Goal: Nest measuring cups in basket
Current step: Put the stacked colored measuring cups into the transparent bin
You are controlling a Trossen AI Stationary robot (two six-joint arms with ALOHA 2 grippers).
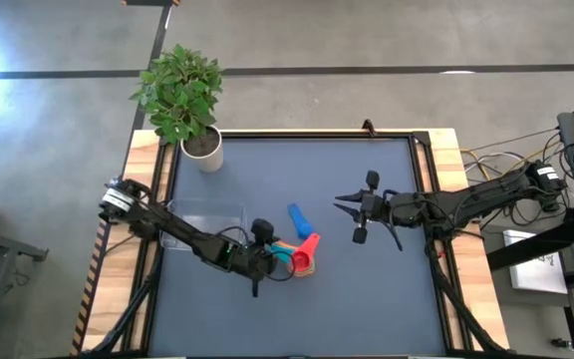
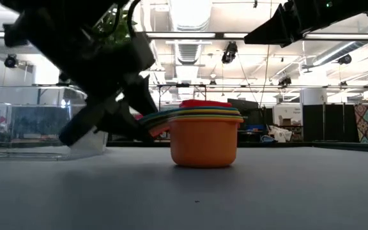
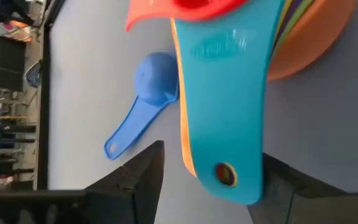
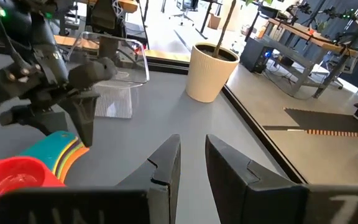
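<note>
A nested stack of measuring cups (image 1: pixel 304 255) stands on the table near its middle. The orange cup (image 2: pixel 204 142) is outermost, the red cup (image 3: pixel 197 5) is on top, and the handles, except the red one, point toward my left gripper. The blue cup (image 1: pixel 297 217) lies apart on the table, just beyond the stack. My left gripper (image 3: pixel 213 152) is open. Its fingers stand on either side of the stacked handles, whose top one is teal (image 3: pixel 225 106); I see no clear touch. The clear basket (image 1: pixel 207 214) stands to the left, behind the left arm. My right gripper (image 1: pixel 342 200) hovers to the right of the stack, empty, its fingers a narrow gap apart.
A white pot with a green plant (image 1: pixel 182 95) stands at the table's far left corner. The left arm reaches over the basket. Bare table lies along the near edge and between the stack and the right gripper.
</note>
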